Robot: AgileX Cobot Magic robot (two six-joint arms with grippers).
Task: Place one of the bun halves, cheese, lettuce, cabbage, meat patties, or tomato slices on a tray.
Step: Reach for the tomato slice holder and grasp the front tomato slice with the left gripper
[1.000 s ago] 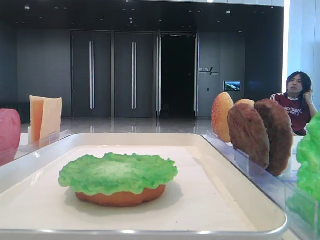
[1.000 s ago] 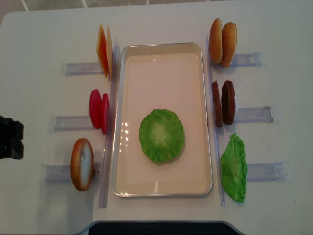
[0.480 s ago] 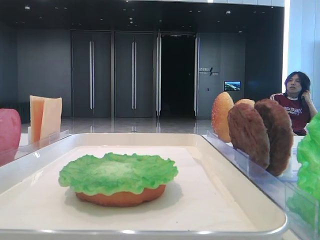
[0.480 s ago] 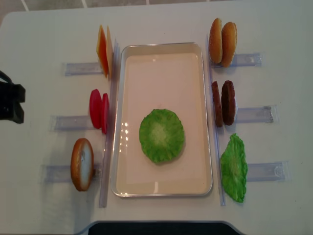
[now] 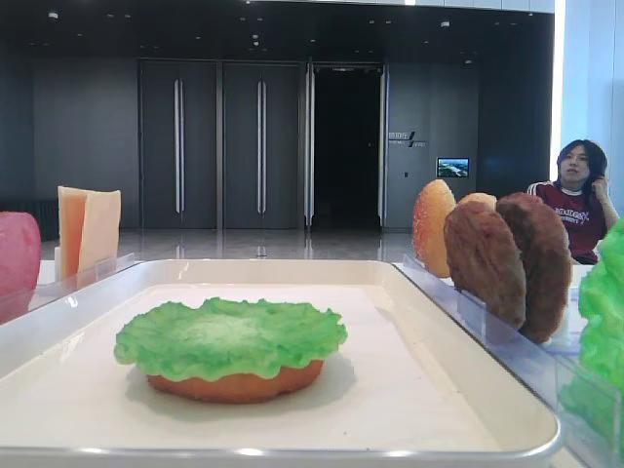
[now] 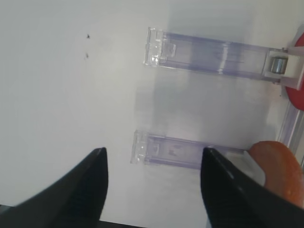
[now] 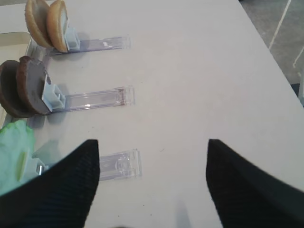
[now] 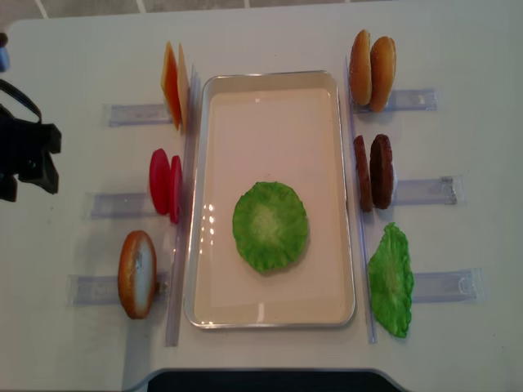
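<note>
The tomato slices point(image 8: 165, 184) stood on edge in their rack just left of the tray point(image 8: 270, 91) — likely light, stiff and glossy-slick, best pinched across the flat faces — while the left gripper point(image 6: 151, 183) hung nearby, fingers apart and empty.

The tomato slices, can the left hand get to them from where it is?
Probably yes. The left hand is open and holding nothing, and only bare table and a clear rack lie between it and the tomato slices, which stand upright outside the tray.
</note>
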